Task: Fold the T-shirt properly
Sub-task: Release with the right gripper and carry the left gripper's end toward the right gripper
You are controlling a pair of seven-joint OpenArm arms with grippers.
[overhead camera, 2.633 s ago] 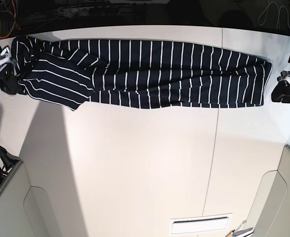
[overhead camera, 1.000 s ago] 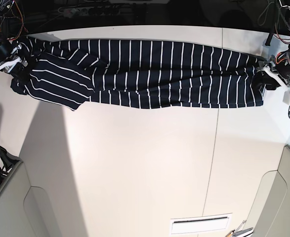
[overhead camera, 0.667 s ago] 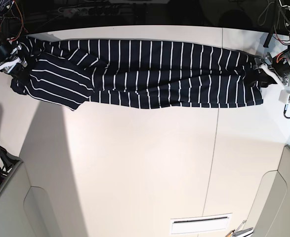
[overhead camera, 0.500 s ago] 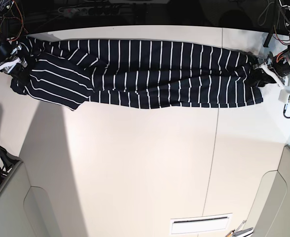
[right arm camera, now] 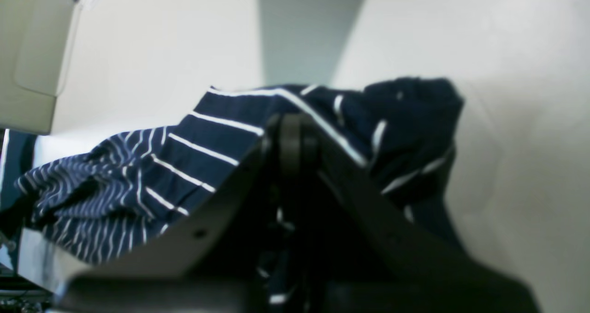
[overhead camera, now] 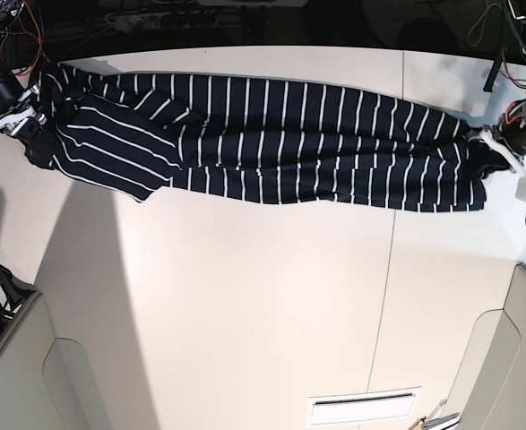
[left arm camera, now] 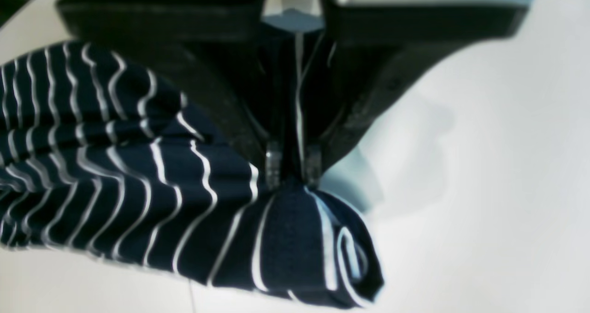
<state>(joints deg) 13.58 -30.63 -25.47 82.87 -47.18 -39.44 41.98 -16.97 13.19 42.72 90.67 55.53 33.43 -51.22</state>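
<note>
The T-shirt (overhead camera: pixel 271 139) is soft matt striped cloth; the table (overhead camera: pixel 263 305) looks smooth, faintly glossy white

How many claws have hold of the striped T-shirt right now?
2. The left claw is clamped on a bunched end of the T-shirt, at the base view's right; the right claw is pinching the opposite end, at that view's left.
</note>
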